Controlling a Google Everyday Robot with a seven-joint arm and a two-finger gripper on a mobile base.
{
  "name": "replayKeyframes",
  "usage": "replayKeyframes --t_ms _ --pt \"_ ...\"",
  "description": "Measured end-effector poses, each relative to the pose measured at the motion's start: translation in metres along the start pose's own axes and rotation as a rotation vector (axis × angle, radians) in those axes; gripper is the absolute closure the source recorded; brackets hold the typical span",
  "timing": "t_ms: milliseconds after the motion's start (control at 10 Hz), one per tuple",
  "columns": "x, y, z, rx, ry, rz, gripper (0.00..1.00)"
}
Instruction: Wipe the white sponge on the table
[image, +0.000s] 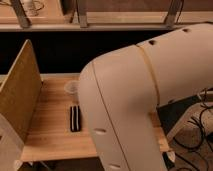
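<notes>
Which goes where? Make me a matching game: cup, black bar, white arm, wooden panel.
1 cup
2 black bar
3 white arm
4 wooden panel

A upright at the left edge of the table
B flat on the table
C fills the view's right
D table's far side, beside the arm

Pairs: 1-D, 2-B, 3-C, 4-A. The gripper is out of view, the sponge too.

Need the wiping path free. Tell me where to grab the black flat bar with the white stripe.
Probably mid-length, across its narrow width, coming from above: the black flat bar with the white stripe lies flat on the light wooden table, long and narrow. The claw is not in view; the big white arm blocks the right side.
</notes>
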Motion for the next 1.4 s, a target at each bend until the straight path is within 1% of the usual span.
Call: replayKeyframes --t_ms 100,200,400,700,800,900,1200,1300,1400 --pt "-0.006 0.004 0.009 -0.023 0.001 -0.028 0.20" --pt "-0.017 0.009 0.024 -0.055 0.011 -0.076 0.20" --pt "-0.035 0.013 0.054 -0.103 0.035 -0.154 0.20" --pt "-0.049 0.015 0.086 -0.148 0.063 -0.203 0.20" --pt "-0.052 0.017 0.098 -0.169 0.077 -0.217 0.20" --pt "-0.051 0.020 0.109 -0.194 0.107 -0.231 0.20" --pt "-0.048 0.020 0.109 -0.195 0.114 -0.226 0.20" --pt "-0.051 0.019 0.110 -0.196 0.113 -0.229 0.20" --pt "-0.050 0.021 0.114 -0.202 0.116 -0.235 0.20"
